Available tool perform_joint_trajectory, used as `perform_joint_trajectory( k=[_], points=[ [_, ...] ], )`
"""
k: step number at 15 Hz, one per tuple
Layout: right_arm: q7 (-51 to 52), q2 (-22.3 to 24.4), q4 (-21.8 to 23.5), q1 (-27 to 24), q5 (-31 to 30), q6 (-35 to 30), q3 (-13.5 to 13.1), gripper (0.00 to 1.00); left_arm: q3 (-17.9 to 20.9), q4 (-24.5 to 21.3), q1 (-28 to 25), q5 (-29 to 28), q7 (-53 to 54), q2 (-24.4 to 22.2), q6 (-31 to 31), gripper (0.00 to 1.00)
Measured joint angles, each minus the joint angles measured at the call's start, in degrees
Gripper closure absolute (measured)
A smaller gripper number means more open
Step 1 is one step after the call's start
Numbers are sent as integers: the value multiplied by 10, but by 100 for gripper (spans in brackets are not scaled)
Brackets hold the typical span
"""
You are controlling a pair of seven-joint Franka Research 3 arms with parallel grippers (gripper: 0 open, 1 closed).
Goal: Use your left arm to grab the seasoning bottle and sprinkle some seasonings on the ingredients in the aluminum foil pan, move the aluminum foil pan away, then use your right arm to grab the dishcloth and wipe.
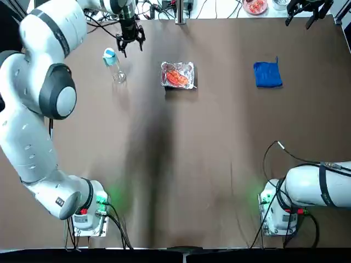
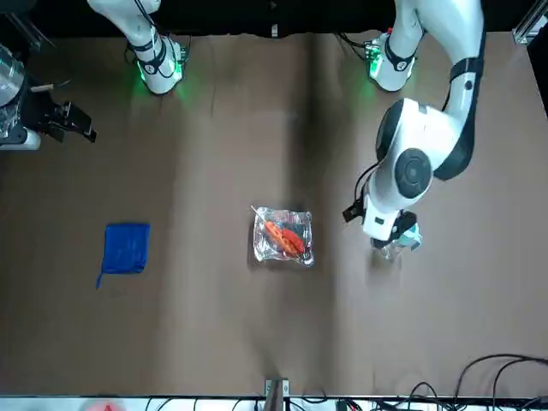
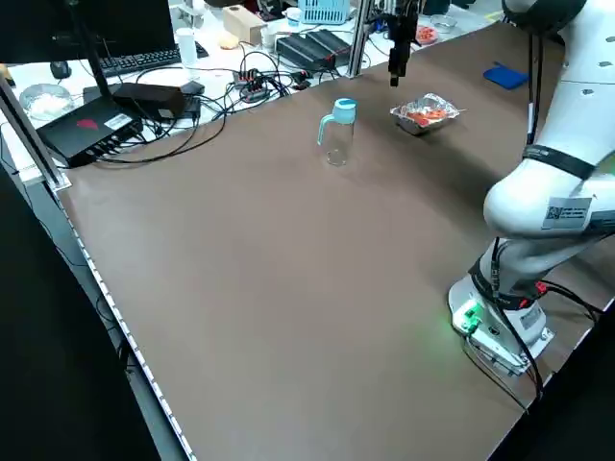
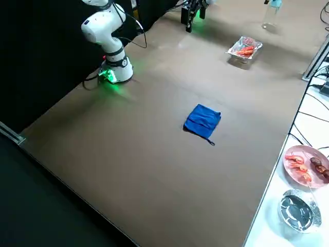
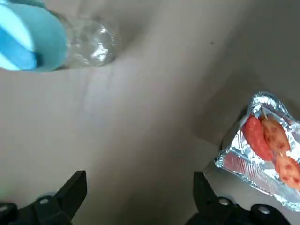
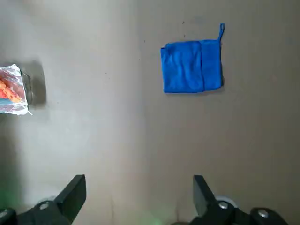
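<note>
Your left arm (image 1: 30, 118) is glossy white with dark grey bands around its rounded joints, a red spot and a green glow at its base (image 1: 92, 211), and black cables there. Your right arm (image 1: 323, 185) matches in white, with thin black cables looping along it. Your left pincer (image 5: 140, 201) and right pincer (image 6: 140, 201) are black, with silver screws.

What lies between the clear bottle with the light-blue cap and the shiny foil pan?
Just bare brown tabletop, as the left side view shows.
</note>
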State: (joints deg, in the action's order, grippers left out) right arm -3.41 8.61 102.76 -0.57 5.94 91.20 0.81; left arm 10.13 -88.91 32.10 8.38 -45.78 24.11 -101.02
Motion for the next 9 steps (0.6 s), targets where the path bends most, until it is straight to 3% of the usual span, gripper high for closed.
perform_joint_trajectory(
  k=[9],
  points=[
    [0,0,0,0,0,0,0,0,-53,7,8,3,110,107,-110,0]
  ],
)
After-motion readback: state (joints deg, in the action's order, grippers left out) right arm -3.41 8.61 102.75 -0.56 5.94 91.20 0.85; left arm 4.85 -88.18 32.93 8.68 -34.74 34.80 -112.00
